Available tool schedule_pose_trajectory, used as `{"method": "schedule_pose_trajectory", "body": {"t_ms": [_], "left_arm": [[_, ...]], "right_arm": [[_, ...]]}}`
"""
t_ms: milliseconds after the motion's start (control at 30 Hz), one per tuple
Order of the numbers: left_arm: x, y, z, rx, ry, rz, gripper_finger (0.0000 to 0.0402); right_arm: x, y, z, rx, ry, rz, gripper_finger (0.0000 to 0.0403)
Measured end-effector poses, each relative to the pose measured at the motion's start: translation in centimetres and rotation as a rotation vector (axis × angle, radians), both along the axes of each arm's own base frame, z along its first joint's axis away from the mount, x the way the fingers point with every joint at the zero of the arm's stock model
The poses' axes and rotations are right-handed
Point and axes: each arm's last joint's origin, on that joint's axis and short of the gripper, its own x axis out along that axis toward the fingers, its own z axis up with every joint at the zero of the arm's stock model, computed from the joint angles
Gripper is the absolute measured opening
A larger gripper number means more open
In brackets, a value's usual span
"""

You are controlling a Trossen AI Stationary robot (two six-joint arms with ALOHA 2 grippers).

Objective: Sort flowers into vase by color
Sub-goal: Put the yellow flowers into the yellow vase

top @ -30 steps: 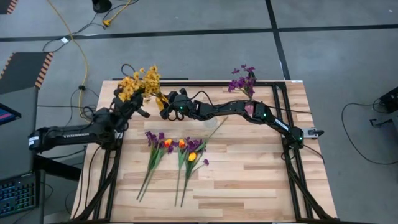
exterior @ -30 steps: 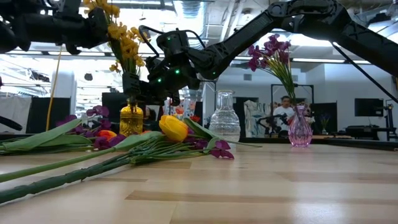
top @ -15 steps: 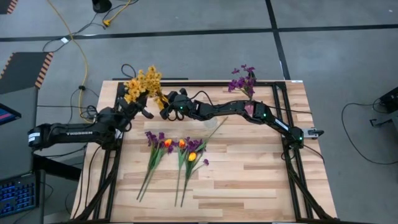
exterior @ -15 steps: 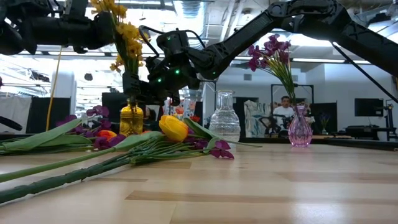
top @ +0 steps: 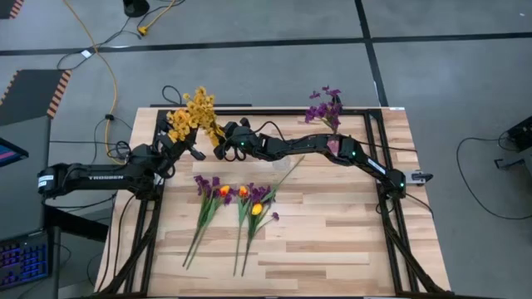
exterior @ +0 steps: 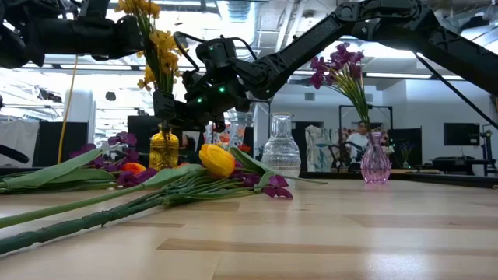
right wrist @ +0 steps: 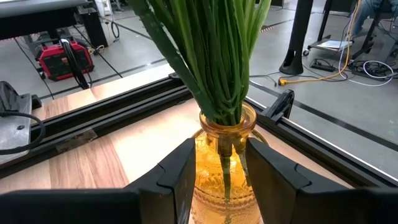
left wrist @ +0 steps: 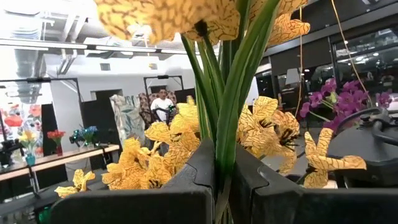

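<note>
Holding steady on both sides, you have the right gripper point(right wrist: 221, 180) wrapped around the amber vase point(right wrist: 224, 163) at the far-left corner of the worktop point(top: 332, 232), its fingers point(right wrist: 177, 171) pressed against the glass on either side of the neck. Your left gripper point(left wrist: 222, 177) sits above that vase, fingers point(left wrist: 199, 168) clamped together on the green stems of the yellow flowers point(top: 193, 112), whose stems drop straight down into the amber vase's mouth. In the low view the yellow cluster stands upright over the vase, with the left arm reaching in from the side at bloom height.

Over at the far-right corner, the purple flowers point(top: 325, 105) stand in the pink vase point(exterior: 375, 166), well apart from both grippers. A clear vase point(exterior: 281, 152) stands between the two coloured vases, nothing in it that you can make out.

Lying flat on the worktop nearer the middle are the loose flowers point(top: 237, 203): purple blooms and orange-yellow tulip buds on long green stems, heads toward the far side, stems trailing toward the near edge, in two rough bunches side by side. A person point(exterior: 359, 140) shows in the room behind the worktop.
</note>
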Motion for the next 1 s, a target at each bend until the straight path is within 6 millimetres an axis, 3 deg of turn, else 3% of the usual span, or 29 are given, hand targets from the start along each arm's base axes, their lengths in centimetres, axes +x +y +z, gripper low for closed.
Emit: {"method": "schedule_pose_trajectory", "body": {"t_ms": [600, 1000], "left_arm": [[0.23, -0.86, -0.06, -0.011, 0.014, -0.001, 0.0000], [0.23, -0.88, -0.05, -0.012, 0.014, 0.000, 0.0000]], "right_arm": [[0.03, 0.13, -0.24, 0.020, 0.020, 0.063, 0.0171], [0.07, 0.15, -0.23, 0.029, 0.016, 0.100, 0.0262]]}}
